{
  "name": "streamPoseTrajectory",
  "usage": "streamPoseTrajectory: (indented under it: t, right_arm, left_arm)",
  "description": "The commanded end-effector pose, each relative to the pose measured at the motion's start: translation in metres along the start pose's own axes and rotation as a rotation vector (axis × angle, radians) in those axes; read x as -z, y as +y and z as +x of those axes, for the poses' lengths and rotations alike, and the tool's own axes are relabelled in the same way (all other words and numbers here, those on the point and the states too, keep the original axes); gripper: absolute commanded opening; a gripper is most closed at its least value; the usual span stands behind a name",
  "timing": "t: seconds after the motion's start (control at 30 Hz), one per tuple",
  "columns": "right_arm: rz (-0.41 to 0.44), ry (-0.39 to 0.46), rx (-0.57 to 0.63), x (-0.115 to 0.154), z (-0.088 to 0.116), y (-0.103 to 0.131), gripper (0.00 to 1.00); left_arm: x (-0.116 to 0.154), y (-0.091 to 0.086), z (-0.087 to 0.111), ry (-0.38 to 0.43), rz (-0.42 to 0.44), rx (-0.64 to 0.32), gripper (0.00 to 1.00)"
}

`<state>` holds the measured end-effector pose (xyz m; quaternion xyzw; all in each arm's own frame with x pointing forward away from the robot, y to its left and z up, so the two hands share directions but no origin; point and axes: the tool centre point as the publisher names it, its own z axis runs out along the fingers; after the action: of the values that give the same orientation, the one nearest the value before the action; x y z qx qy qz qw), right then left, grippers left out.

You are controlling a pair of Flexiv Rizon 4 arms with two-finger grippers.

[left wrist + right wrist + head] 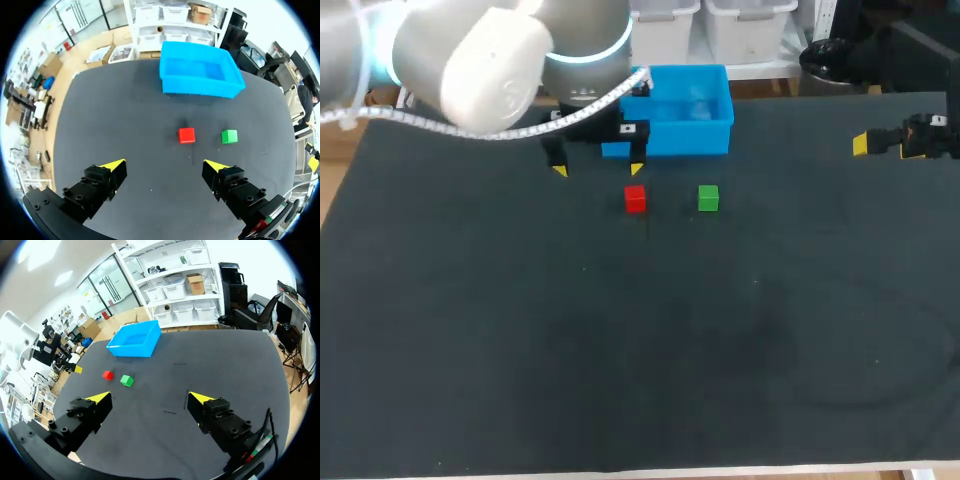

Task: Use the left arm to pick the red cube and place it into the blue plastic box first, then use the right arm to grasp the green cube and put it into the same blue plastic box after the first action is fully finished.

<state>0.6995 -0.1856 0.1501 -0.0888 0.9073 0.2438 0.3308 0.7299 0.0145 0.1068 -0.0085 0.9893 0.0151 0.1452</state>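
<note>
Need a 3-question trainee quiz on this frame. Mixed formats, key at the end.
1. Short answer: what lies inside the blue plastic box?
2. True or false: the left gripper is shut on the red cube.
3. Pick one: the green cube is (a) in the box, (b) on the table, to the right of the red cube, (c) stacked on the red cube.

Key: 1. nothing, it looks empty. 2. false: it is open, with the cube ahead of it. 3. b.
</note>
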Motion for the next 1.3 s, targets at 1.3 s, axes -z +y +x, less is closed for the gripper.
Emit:
streamPoseTrajectory:
  t: [1.3]
  right_arm:
    - [0.001,0.001,0.000,0.000,0.000,0.000,1.00]
  left_arm:
    - [-0.011,-0.018,-0.011,0.056,-0.013,0.075,1.00]
